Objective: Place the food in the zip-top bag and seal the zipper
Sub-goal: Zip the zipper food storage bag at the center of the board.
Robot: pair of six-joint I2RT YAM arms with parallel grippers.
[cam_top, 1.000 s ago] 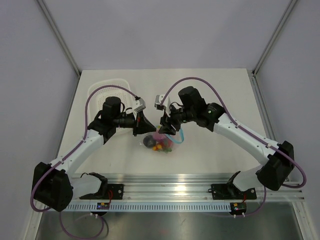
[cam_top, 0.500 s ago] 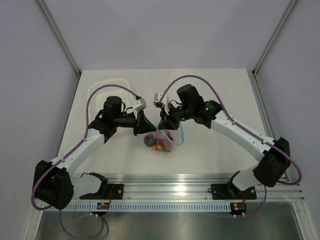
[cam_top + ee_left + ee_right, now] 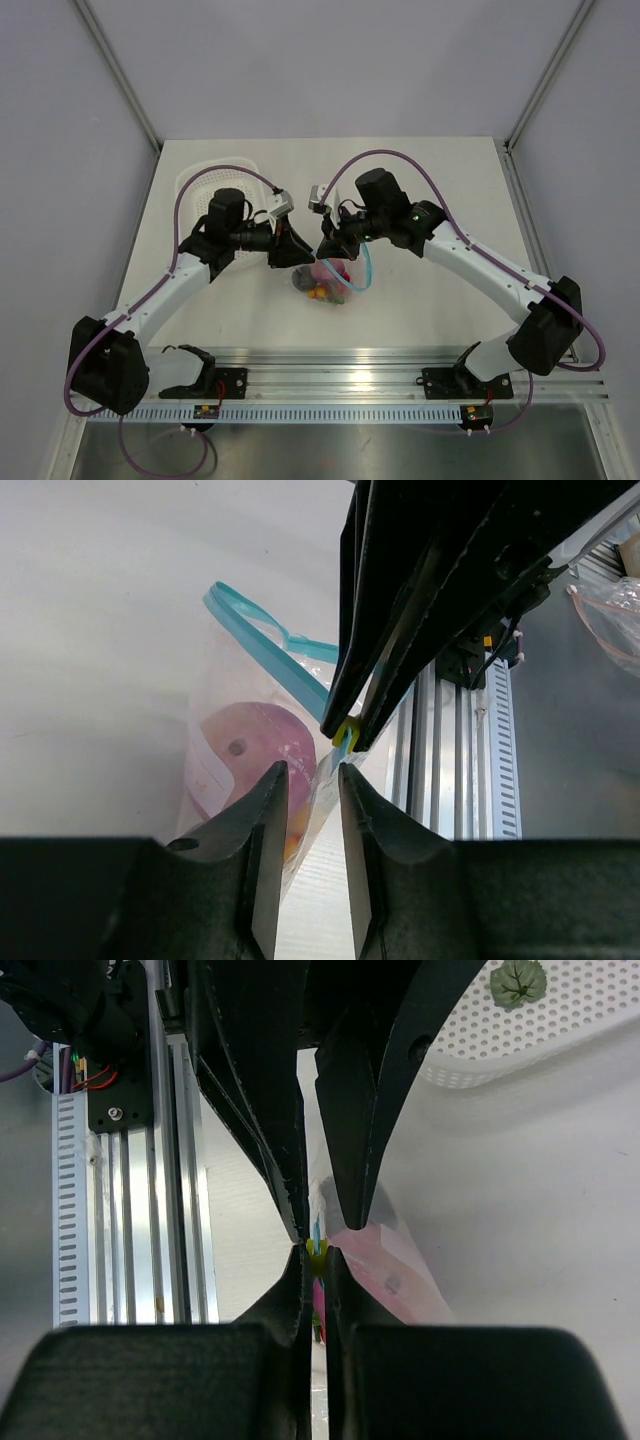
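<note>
Over at the far left of the table (image 3: pixel 440 180) sits a white plastic basket (image 3: pixel 197 183), its walls pricked with rows of small holes; a green leafy piece (image 3: pixel 518 980) lies inside it. Next along, the left gripper (image 3: pixel 310 772) has its black wedge-shaped fingers a little apart, and nothing is caught between them. Just past its tips the zip-top bag (image 3: pixel 335 283) hangs above the table, made of thin, clear, crinkled film. A round pink piece (image 3: pixel 250 755) shows through its wall, with other small coloured bits I can't sort out from above. The zipper (image 3: pixel 262 640), a light blue ribbed strip, curves along the bag's mouth. On the right, the right gripper (image 3: pixel 316 1255) is pressed together on that strip, at a small yellow-green tab (image 3: pixel 346 734).
</note>
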